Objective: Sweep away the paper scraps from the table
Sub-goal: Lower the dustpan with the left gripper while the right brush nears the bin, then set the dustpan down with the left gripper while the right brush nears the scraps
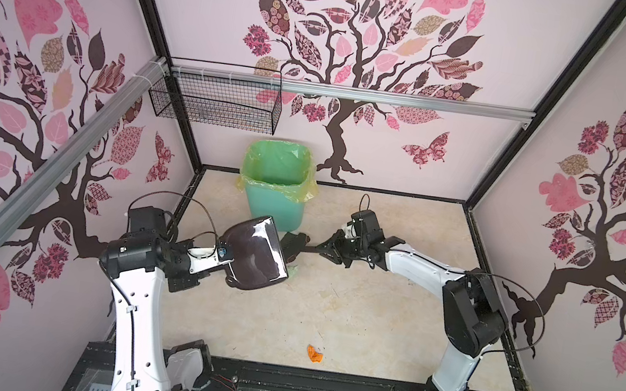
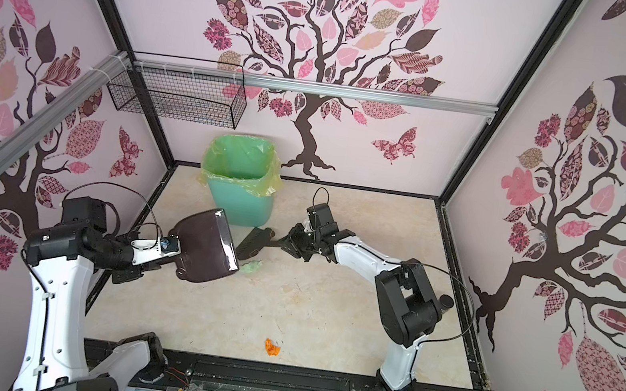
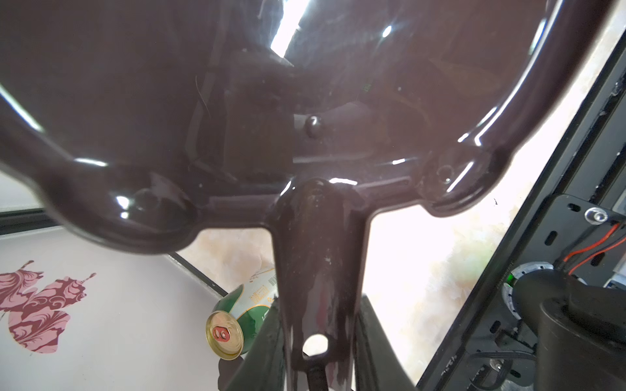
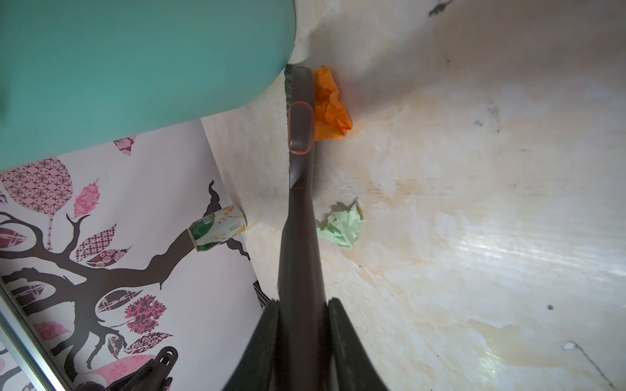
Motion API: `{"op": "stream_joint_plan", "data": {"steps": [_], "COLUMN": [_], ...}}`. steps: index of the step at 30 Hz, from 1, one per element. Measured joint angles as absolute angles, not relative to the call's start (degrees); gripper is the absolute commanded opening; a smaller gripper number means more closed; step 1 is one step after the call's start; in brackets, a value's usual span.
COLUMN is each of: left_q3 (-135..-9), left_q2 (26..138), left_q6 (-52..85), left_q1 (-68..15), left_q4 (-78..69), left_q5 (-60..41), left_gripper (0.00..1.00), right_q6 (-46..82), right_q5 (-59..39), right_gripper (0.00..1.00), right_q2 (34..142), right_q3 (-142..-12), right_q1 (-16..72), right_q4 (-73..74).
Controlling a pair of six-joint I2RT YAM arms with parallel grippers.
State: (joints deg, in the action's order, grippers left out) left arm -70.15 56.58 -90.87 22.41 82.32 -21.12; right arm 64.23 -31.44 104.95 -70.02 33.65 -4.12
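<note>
The left gripper (image 3: pixel 318 311) is clenched on the handle of a glossy dark-brown plastic dustpan (image 1: pixel 254 253). In the left wrist view its dark fingers (image 3: pixel 374 338) press this handle from both sides. The pan is tilted, w/ its open lip turned toward the middle of the cream-beige marbled table (image 1: pixel 368 318). Whether the lip touches the surface I cannot tell, because the pan itself hides that spot.

The right gripper (image 4: pixel 303 304) is closed tight on the thin handle of a dark-brown hand brush (image 1: pixel 294 244). The R arm stretches toward the middle, so the brush head is just beside the pan lip. It is also near the foot of the mint-green plastic bin with yellow-green liner (image 1: pixel 277 199).

Paper scraps: I can see three.
- A pale mint-green paper wad (image 2: pixel 252 267) lies on the table just beside the pan lip, on the front side of the brush.
- A crumpled orange paper wad (image 4: pixel 331 105) sits right against the brush head, close to the bin wall. It is clear only in the R wrist view.
- A second orange scrap (image 1: pixel 315 353) lies alone near the front edge, well apart from both tools.

A green-and-white drinks can (image 4: pixel 218 228) stands upright on the table, at the wall.
</note>
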Motion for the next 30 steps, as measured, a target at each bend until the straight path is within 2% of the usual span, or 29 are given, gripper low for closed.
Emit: {"op": "stream_joint_plan", "data": {"steps": [6, 20, 25, 30], "left_q3": [-70.02, -63.46, -56.36, -48.47], "left_q2": [56.93, 56.34, 54.54, 54.85], "left_q6": [-91.22, -92.88, -92.84, -92.84], "left_q1": [22.41, 21.34, 16.14, 12.25], "left_q4": [81.80, 79.94, 77.80, 74.65], "left_q5": [-21.12, -20.01, -17.56, -15.16], "left_gripper": [0.00, 0.00, 0.00, 0.00], "right_q6": [58.48, 42.74, 38.00, 29.71], "right_q5": [-31.75, -24.95, -21.37, -22.17], "right_gripper": [0.00, 0.00, 0.00, 0.00], "right_q2": [100.40, 78.96, 73.03, 72.58], "right_q3": [-67.57, -61.25, -64.20, -73.69], "right_q1": [33.95, 33.71, 33.19, 33.15], "right_q4": [-8.75, -35.55, -47.51, -58.11]}}
